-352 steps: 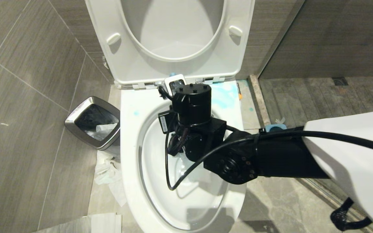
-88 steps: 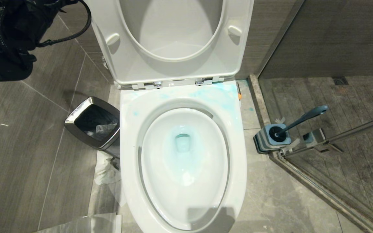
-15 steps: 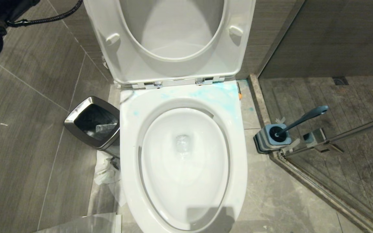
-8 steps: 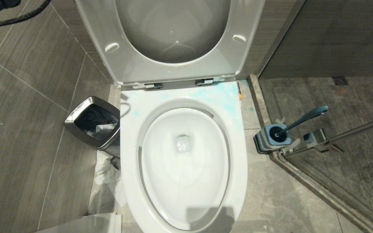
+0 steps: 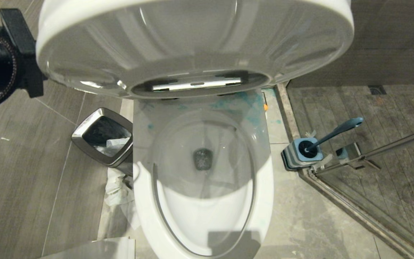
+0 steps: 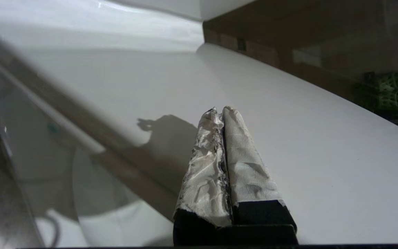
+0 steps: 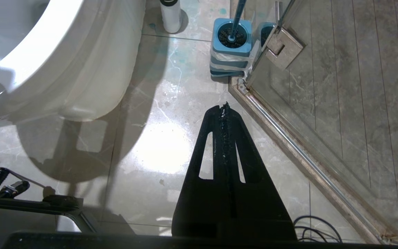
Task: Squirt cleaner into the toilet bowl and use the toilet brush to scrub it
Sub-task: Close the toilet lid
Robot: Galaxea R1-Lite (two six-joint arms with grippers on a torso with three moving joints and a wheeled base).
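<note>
Against tilted toilet lid: left gripper fingers pressed together, empty. Right gripper pressed together above floor. Toilet bowl half shadowed. Toilet brush standing in holder, beside glass door. Bin holds litter.

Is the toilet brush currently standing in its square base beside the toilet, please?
Yes, the toilet brush stands in its striped base on the floor, untouched by either tool.

Under me the tiled floor carries the toilet bowl, with a steel-rimmed waste bin and crumpled paper at its left. At its right stands the toilet brush in its striped base, and a white bottle nearby.
</note>
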